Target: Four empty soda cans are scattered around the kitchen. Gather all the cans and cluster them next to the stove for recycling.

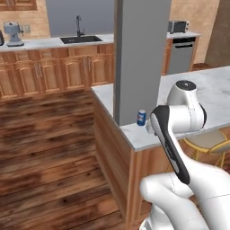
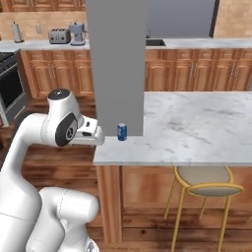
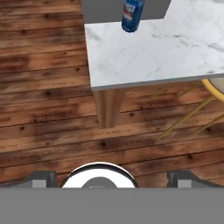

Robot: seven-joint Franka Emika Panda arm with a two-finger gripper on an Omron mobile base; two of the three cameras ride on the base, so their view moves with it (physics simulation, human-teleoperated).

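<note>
A blue soda can stands upright on the marble island counter, close to the counter's corner and right at the foot of a broad grey pillar that rises from the counter. In the right base view the same can sits just in front of the pillar's base, a little in from the counter's near edge.

The claw hangs off the counter, held back over the wooden floor. In the hand view its two dark fingertips peek up at the bottom, set far apart at either side, so the claw is spread wide and grips nothing. From the claw, the can lies well ahead and slightly to the right, across a stretch of bare marble; the counter's edge and its wooden leg lie between the claw and the can. A stool with yellow legs stands ahead and to the right of the claw, tucked under the counter's edge.

Far beyond the claw and the pillar, a run of wooden cabinets lines the back wall, with a sink set in its top and a toaster farther along. In the right base view the steel front of the stove shows at the left edge, well apart from the can.
</note>
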